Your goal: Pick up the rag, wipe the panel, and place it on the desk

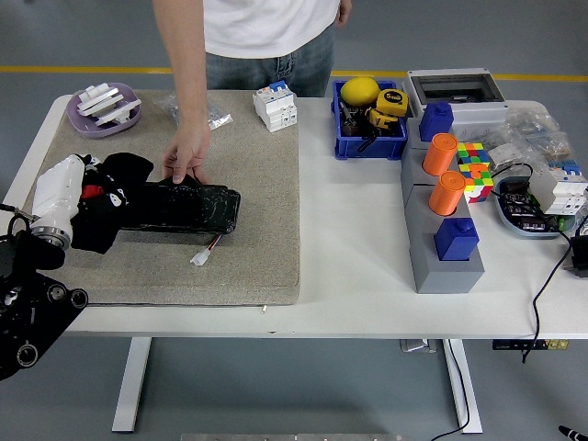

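The panel, black and glossy, is laid flat on a beige mat that covers the left part of the white desk. Its long axis runs left to right, nearly parallel to the near edge of the desk, with the right end pointed toward the mat's right border and the left end hidden under the rag. A short red-and-white lead with a white plug is seen trailing from the panel's near edge toward the front of the mat.

The black rag is bunched over the left end of the panel and is gripped by the left robot hand, whose fingers are closed into the cloth; red marks are visible among the folds. The white forearm is angled from the lower left up toward the rag, and the black arm joints are seen at the lower left corner. The right robot hand is out of view.

The far edge of the panel is pressed down by a person's hand, reached in from the far side of the desk.

At the mat's far left corner a lilac dish holding white parts is placed, and a white breaker stands near the mat's far right corner. On the bare desk to the right a blue bin, a grey block fitted with orange and blue pegs, and a colour cube are set.
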`<state>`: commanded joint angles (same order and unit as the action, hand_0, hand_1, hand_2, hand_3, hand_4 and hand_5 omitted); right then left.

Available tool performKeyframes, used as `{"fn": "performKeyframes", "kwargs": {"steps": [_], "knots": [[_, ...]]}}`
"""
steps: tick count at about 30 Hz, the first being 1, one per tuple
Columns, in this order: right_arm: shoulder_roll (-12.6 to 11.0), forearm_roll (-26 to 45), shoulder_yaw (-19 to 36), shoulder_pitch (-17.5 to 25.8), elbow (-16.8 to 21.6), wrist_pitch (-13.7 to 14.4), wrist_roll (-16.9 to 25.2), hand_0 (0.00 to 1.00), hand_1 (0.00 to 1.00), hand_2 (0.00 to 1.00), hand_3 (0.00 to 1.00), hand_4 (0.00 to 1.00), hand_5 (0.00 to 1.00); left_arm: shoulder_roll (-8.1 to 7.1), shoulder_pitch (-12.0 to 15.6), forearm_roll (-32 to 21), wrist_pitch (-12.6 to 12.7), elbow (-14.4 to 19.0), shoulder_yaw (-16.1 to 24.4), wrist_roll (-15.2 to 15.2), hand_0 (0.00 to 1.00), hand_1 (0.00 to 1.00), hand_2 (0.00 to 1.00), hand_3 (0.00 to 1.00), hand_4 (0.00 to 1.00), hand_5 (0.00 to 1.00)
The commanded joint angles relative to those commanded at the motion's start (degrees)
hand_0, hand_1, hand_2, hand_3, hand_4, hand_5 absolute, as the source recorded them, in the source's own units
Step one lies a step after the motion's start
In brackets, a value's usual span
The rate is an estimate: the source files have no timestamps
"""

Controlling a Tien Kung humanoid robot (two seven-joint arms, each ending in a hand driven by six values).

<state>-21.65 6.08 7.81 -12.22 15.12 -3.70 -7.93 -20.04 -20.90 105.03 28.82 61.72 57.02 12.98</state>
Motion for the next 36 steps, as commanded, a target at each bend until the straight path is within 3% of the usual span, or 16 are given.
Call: {"fn": "performKeyframes", "kwargs": {"steps": [13, 28, 36], "knots": [[-0.29, -0.30, 0.11, 0.42, -0.12, -0.08, 0.02, 0.711, 0.676, 0.693, 0.637, 0.998, 0.555, 3.03, 0.56, 2.05, 1.56, 4.88, -6.25, 1.43, 0.265, 0.169, 0.430, 0.399, 0.188, 0.002], [-0.76, -2.84, 2.75, 0.40, -0.44, 0.04, -1.26, 0.710, 0.676, 0.693, 0.637, 0.998, 0.555, 4.46, -0.59, 3.48, 1.85, 9.02, -15.61, 3.06, 0.266, 0.172, 0.431, 0.401, 0.187, 0.002], [-0.72, -3.36, 3.36, 0.34, -0.52, 0.12, -1.56, 0.708, 0.676, 0.693, 0.638, 0.998, 0.553, 4.64, -1.03, 3.95, 1.71, 9.87, -17.30, 3.82, 0.268, 0.172, 0.433, 0.405, 0.191, 0.002]]}}
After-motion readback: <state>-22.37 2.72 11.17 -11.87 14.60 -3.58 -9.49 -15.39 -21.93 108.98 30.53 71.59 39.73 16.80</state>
